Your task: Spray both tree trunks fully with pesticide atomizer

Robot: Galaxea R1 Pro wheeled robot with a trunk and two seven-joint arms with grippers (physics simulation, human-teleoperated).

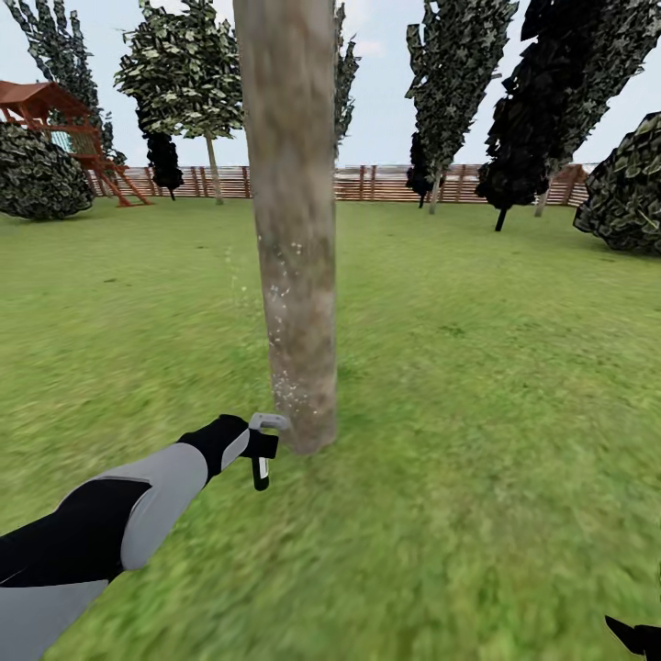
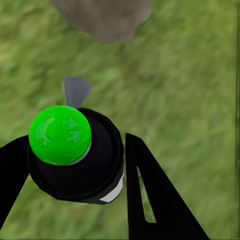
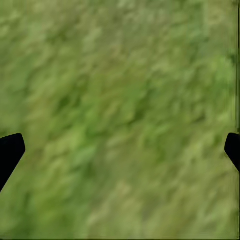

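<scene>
The black pesticide atomizer with a grey nozzle head (image 1: 263, 450) sits clamped in the left gripper (image 1: 250, 447), just left of the base of the straight, mottled grey-brown tree trunk (image 1: 294, 229), nozzle toward the bark and nearly touching it. Pale specks dot the trunk's lower part. In the left wrist view the black fingers (image 2: 155, 195) close on either side of the atomizer's round black body (image 2: 80, 165), topped by a bright green ball (image 2: 60, 135), with the trunk's foot (image 2: 102, 17) just beyond.

The right gripper (image 3: 120, 150) hangs over the green lawn (image 3: 125, 100) with its fingertips (image 3: 9, 150) spread wide and nothing between them.

Far across the grass stand a brown slatted wooden fence (image 1: 386, 182), dark narrow cypress-like trees (image 1: 454, 83) and, far left, a red wooden play structure (image 1: 55, 115).
</scene>
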